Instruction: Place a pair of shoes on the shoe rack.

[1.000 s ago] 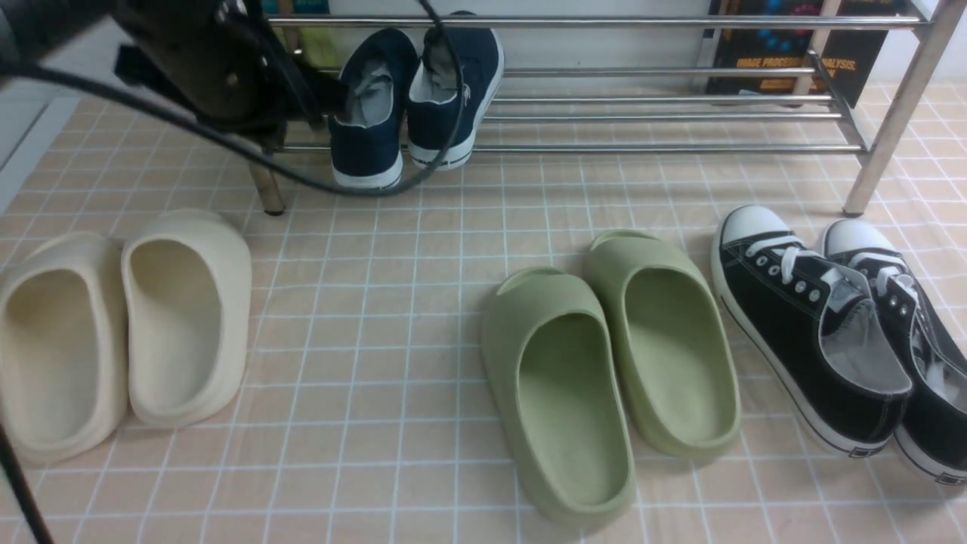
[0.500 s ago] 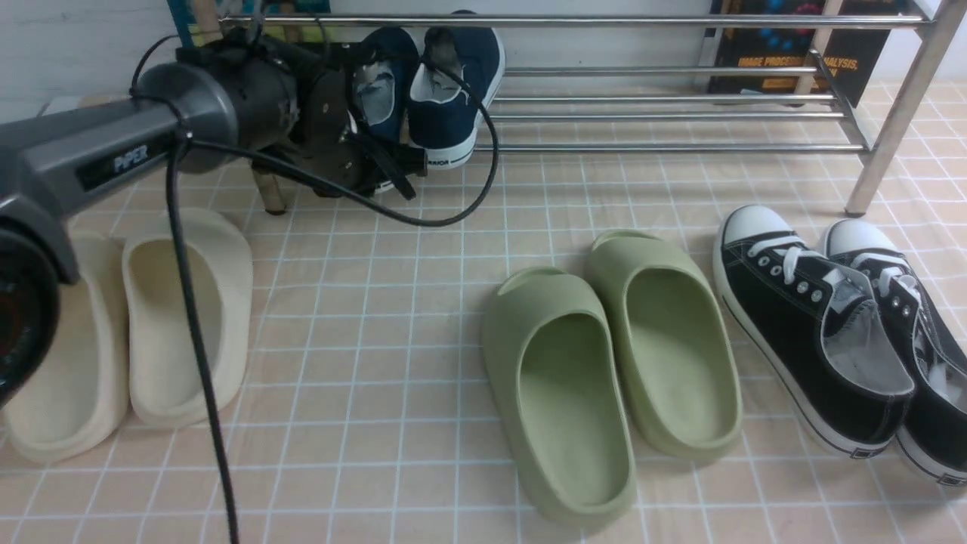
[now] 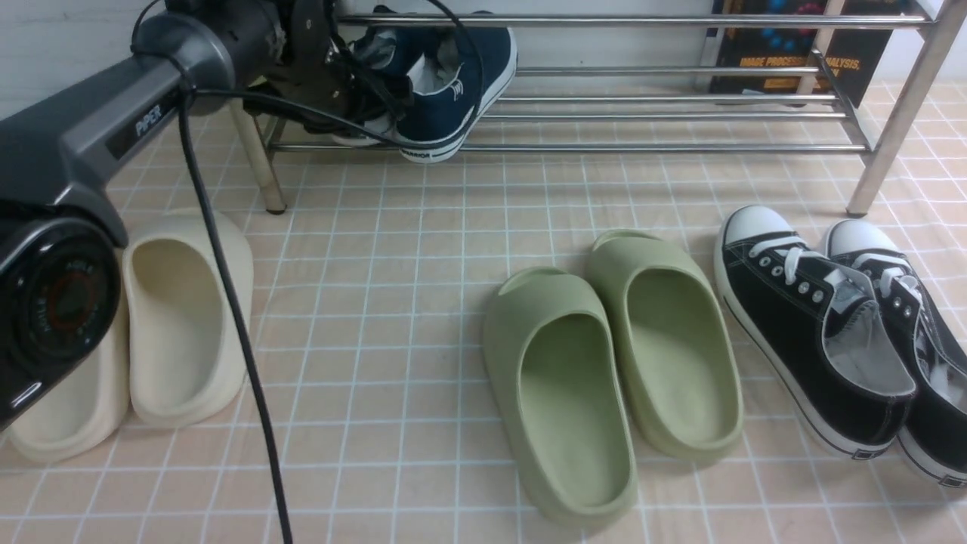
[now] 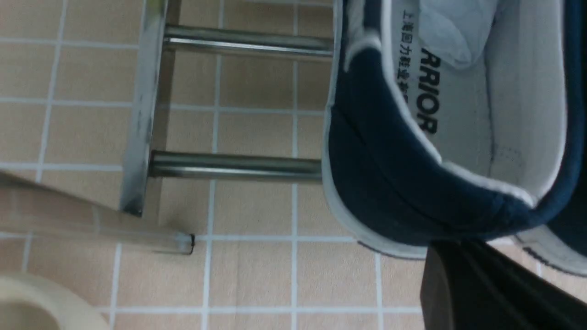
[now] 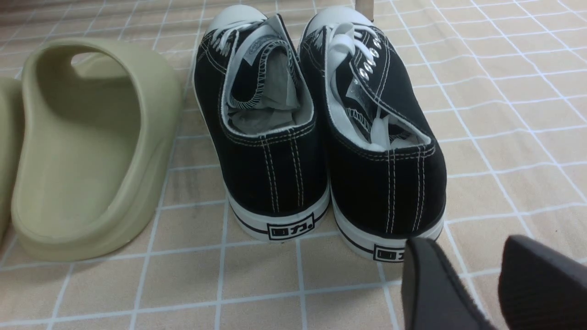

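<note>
Tiled floor [image 3: 423, 227] | our left gripper [image 3: 370, 79] closed and nudging the pair of shoes [image 3: 462, 85] at the shoe rack [image 3: 642, 147] | our right gripper [image 5: 472, 261] parted

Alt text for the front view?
The robot's left gripper nudges a pair of navy slip-on shoes on the lower bars at the left end of a chrome shoe rack. On the tiled floor lie cream slides at left, green slides in the middle, black lace-up sneakers at right.
</note>
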Motion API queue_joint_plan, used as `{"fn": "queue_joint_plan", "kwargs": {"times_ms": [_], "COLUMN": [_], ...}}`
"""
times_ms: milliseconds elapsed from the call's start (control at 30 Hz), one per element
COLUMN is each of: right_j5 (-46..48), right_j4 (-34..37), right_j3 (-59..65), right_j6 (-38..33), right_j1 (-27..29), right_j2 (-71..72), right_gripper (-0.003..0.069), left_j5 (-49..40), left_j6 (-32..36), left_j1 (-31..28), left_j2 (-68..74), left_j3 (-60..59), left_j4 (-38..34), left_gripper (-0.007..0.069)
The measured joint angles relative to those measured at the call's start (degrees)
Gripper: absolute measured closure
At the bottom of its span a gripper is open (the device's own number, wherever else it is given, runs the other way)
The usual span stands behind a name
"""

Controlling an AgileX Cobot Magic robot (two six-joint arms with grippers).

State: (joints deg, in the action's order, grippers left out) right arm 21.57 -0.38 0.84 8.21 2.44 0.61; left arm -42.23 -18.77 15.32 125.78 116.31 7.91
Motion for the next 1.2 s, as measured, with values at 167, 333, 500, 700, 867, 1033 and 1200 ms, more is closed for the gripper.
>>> {"fn": "queue_joint_plan", "kwargs": {"times_ms": [167, 333, 500, 700, 867, 1033, 1200], "right_j5": [0.0, 0.0, 0.0, 0.0, 0.0, 0.0, 0.0], "right_j4": [0.0, 0.0, 0.0, 0.0, 0.0, 0.0, 0.0], "right_j3": [0.0, 0.0, 0.0, 0.0, 0.0, 0.0, 0.0], "right_j6": [0.0, 0.0, 0.0, 0.0, 0.0, 0.0, 0.0], "right_j1": [0.0, 0.0, 0.0, 0.0, 0.0, 0.0, 0.0], "right_j2": [0.0, 0.0, 0.0, 0.0, 0.0, 0.0, 0.0], "right_gripper": [0.042, 0.042, 0.042, 0.042, 0.042, 0.042, 0.042], "left_j5": [-8.41, -15.47, -17.59, -13.35, -8.64, -8.78, -13.03], "left_j6": [1.24, 5.34, 7.1, 7.1, 2.0, -3.77, -4.61], "left_j1": [0.0, 0.0, 0.0, 0.0, 0.0, 0.0, 0.0], "left_j2": [-3.83, -15.77, -34.55, -57.44, -76.54, -92.04, -104.12], "left_j3": [0.0, -0.34, -7.95, -29.62, -49.58, -61.04, -65.6], "left_j4": [0.53, 2.01, 4.05, 4.61, 5.39, 7.85, 8.05], "left_gripper": [0.0578, 0.0572, 0.057, 0.057, 0.0573, 0.0599, 0.0604]}}
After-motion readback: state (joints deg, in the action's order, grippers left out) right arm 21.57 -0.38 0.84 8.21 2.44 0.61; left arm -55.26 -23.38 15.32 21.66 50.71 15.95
